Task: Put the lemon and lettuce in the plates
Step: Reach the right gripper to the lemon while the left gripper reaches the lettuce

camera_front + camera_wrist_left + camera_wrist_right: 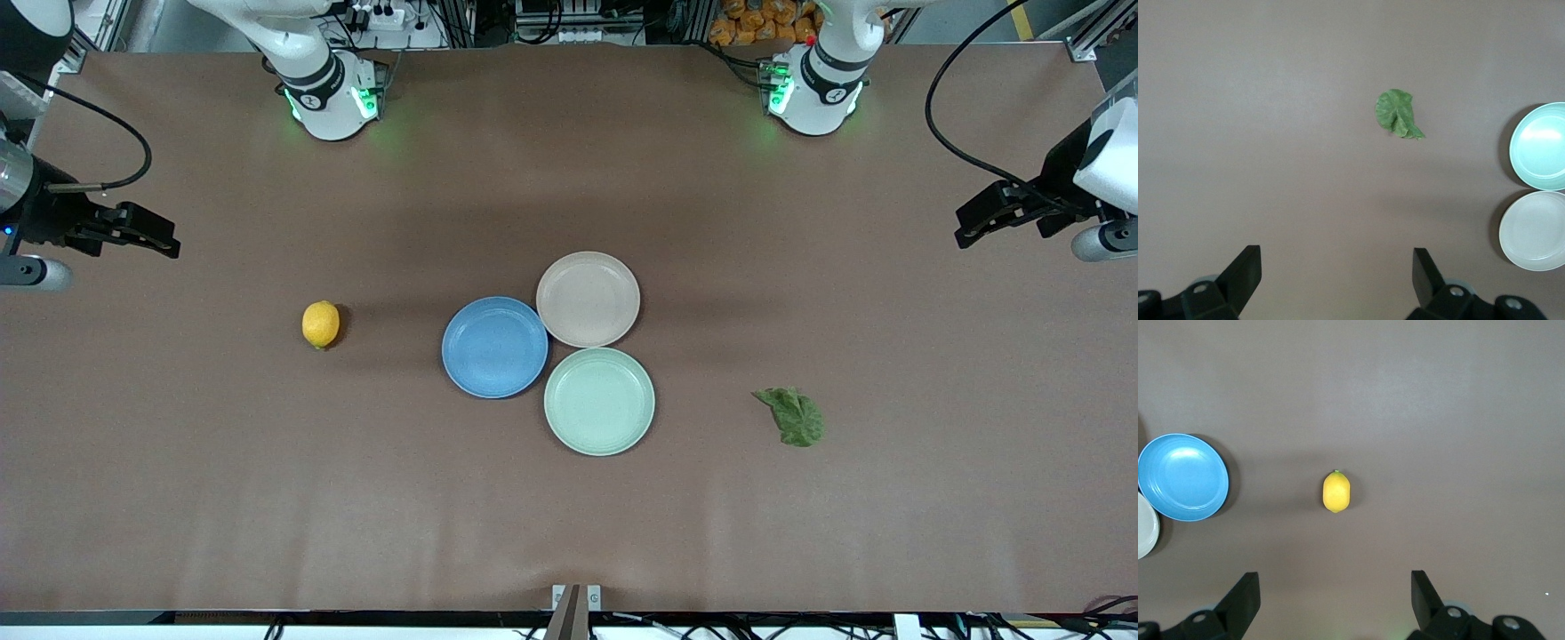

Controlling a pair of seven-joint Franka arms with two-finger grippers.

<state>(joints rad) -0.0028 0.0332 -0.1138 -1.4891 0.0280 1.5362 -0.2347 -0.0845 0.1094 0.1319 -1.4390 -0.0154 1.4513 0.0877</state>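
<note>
On the brown table [569,516] lie one lemon, one lettuce leaf and three plates, with two grippers hanging above its ends.

At the right arm's end, the right gripper [162,242] hangs in the air over bare table, its black fingers [1241,599] spread wide with nothing between them and touching nothing.

The small oval yellow-orange lemon [321,324] sits on the tabletop, apart from the plates on the side toward the right arm's end. Its long axis runs from the robots' bases toward the front camera, with its small greenish tip at the camera end.

In the middle, the three round shallow matte plates cluster edge to edge: the blue plate [494,347] is closest to the lemon, the pale beige-pink plate [588,299] is farthest from the front camera, and the pale mint-green plate [599,401] is nearest to it. All three hold nothing.

The dark green wrinkly lettuce leaf [792,415] lies flat on the table, toward the left arm's end. Its pointed tip aims toward the plates and its broad rounded end away from them.

The left gripper [971,228] hangs over the table's end, its fingers [1243,270] wide apart and empty.
</note>
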